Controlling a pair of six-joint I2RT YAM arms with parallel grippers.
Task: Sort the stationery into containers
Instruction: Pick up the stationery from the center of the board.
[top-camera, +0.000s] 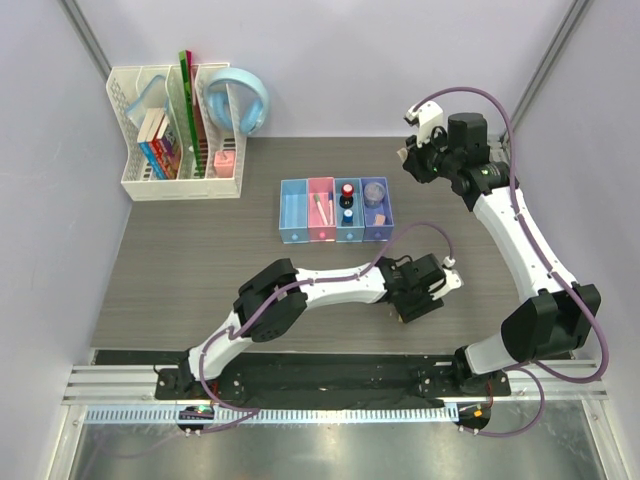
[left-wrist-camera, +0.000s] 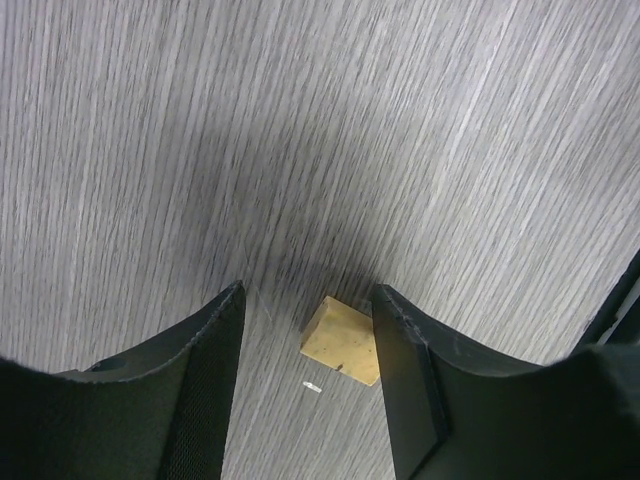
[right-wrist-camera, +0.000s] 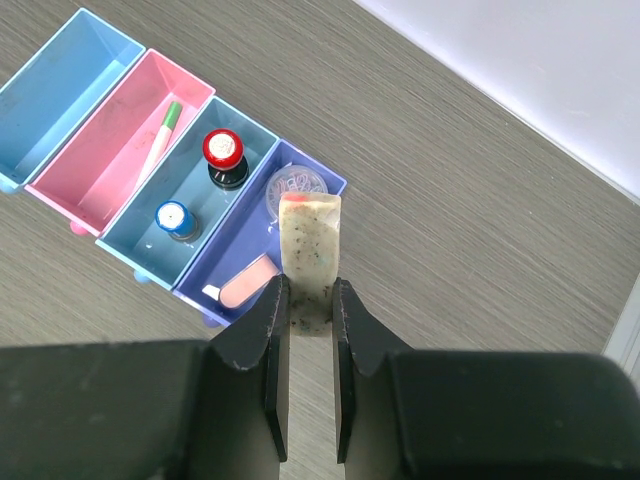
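Left gripper (left-wrist-camera: 308, 295) stood open; tan eraser (left-wrist-camera: 343, 338) lay between its fingers, close by one. Likely light, rubbery, grippy: pinch its flat sides. Right gripper (right-wrist-camera: 310, 290) clamped a speckled eraser (right-wrist-camera: 310, 235).

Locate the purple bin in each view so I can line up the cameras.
Top external: the purple bin is the rightmost of the coloured bins, near the centre of the frame.
Left wrist: not in it.
Right wrist: centre-left, just beyond the speckled eraser held in the right gripper.
Shared landmark (top external and right wrist): the red-capped item in the blue bin next to it.
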